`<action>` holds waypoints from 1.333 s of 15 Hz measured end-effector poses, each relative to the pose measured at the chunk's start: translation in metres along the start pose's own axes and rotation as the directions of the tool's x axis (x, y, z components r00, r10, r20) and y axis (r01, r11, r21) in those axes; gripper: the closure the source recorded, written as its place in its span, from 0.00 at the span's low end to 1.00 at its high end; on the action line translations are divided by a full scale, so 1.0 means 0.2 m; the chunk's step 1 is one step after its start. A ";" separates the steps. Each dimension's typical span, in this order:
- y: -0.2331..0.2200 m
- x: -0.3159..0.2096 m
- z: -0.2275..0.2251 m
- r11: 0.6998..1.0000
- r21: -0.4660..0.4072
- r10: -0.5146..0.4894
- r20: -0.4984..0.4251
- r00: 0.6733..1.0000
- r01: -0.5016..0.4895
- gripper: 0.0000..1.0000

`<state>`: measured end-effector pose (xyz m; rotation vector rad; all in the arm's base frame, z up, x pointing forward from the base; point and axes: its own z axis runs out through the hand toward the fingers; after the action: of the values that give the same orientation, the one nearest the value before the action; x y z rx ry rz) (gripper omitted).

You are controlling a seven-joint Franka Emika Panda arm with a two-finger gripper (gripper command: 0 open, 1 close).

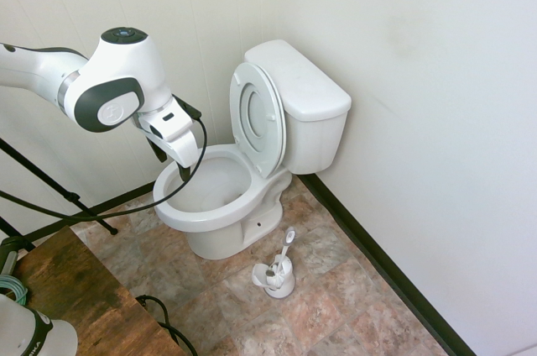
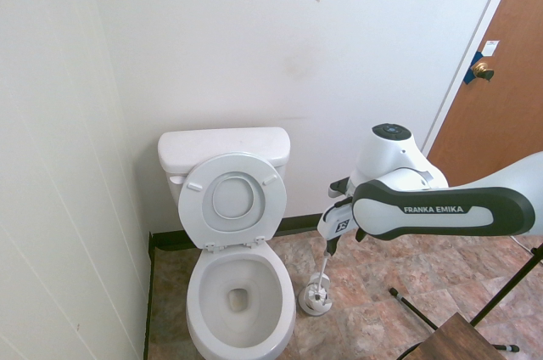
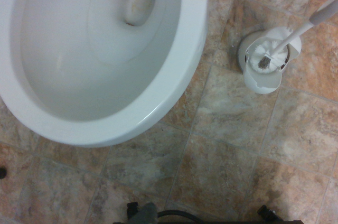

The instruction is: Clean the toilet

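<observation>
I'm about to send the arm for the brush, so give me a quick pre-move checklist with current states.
1. Toilet seat and lid raised, bowl exposed: ok.
2. Brush standing in its holder on the floor beside the bowl: ok.
3. Brush handle free of obstructions: ok.
4. Hand empty: ok.
5. Hand over the brush: not ok, it hangs near the bowl rim.
6. Finger opening: ok, the fingers are well apart.

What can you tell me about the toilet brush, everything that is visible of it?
The toilet brush is white, with a thin straight handle and bristles at its lower end. It stands tilted in a small white holder on the tiled floor, beside the toilet bowl, apart from it. The bristles look white, with a small dark grey patch, and used. Only the holder touches it.
</observation>
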<state>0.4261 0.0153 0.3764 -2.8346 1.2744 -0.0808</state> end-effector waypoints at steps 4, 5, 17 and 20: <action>-0.02 0.09 0.00 0.999 -0.004 0.039 0.029 0.999 -0.039 0.00; -0.04 0.19 0.00 0.997 -0.001 0.071 0.041 0.997 -0.071 0.00; -0.12 1.14 0.67 0.894 -0.020 0.448 0.060 0.892 -0.447 0.00; -0.08 1.25 0.82 0.869 -0.041 0.495 0.045 0.868 -0.494 0.00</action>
<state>0.6137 -0.1592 0.2227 -2.4091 1.9511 0.0302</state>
